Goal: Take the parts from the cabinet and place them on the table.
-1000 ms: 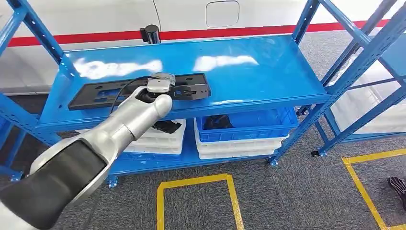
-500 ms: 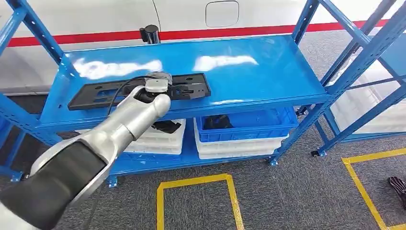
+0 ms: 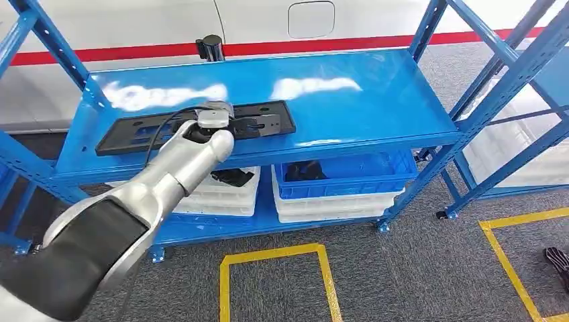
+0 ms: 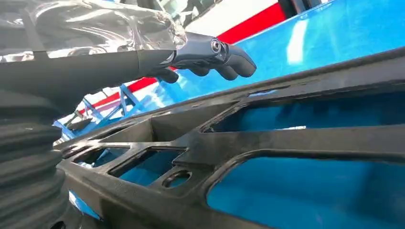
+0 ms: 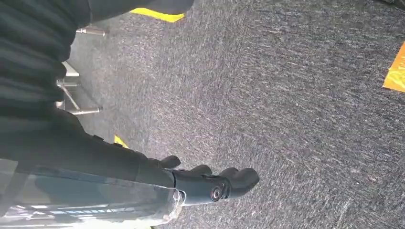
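A long black plastic part (image 3: 134, 134) with cut-outs lies flat on the top shelf of the blue cabinet (image 3: 362, 100), near its front edge. My left arm reaches over the middle of the part, and my left hand (image 3: 213, 119) is mostly hidden behind its wrist. In the left wrist view the hand's fingers (image 4: 210, 50) stretch out just above the part (image 4: 267, 143) with blue shelf showing between them, gripping nothing. My right hand (image 5: 210, 186) hangs over the grey carpet, fingers loosely extended and empty.
On the lower shelf sit white bins (image 3: 221, 194) and a blue bin (image 3: 349, 176) holding dark parts (image 3: 305, 171). A black post (image 3: 213, 47) stands behind the shelf. Another blue rack (image 3: 516, 100) stands at the right. Yellow tape (image 3: 275, 253) marks the floor.
My left wrist has shifted slightly to the left along the black part. The part itself has not moved.
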`<state>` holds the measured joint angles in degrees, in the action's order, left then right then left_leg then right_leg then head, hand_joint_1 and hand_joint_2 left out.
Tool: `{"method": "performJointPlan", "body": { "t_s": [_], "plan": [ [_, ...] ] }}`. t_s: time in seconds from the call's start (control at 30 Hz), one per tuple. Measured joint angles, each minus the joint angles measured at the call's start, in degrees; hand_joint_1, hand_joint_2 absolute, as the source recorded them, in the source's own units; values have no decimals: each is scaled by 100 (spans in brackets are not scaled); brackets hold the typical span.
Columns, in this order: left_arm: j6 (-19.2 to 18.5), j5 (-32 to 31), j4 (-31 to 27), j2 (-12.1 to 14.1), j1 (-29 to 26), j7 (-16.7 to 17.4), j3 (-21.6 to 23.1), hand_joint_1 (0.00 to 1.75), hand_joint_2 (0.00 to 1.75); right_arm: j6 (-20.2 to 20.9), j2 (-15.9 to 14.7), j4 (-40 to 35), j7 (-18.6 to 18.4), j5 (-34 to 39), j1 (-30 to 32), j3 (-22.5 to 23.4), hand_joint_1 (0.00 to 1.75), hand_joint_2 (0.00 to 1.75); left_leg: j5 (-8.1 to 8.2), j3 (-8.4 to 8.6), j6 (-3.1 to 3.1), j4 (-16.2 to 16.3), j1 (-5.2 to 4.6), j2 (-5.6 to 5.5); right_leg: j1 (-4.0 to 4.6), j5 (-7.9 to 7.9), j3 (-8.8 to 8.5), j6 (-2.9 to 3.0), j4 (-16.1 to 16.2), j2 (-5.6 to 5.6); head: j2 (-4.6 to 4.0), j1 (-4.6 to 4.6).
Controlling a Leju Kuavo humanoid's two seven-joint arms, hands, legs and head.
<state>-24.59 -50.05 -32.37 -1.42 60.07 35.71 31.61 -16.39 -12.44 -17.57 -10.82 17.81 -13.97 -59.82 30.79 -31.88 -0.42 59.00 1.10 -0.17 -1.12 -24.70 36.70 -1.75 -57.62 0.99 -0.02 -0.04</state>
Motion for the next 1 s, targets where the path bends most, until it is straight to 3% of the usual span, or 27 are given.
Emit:
{"method": "performJointPlan", "body": {
  "t_s": [1.0],
  "plan": [
    [-129, -468, -35, -74, -170, 0, -708, 0, 175, 46, 0, -46, -90, -223, -1, 149, 0, 175, 1, 5, -2, 0, 0, 1, 0, 2, -2, -3, -1, 1, 0, 0]
  ]
}}
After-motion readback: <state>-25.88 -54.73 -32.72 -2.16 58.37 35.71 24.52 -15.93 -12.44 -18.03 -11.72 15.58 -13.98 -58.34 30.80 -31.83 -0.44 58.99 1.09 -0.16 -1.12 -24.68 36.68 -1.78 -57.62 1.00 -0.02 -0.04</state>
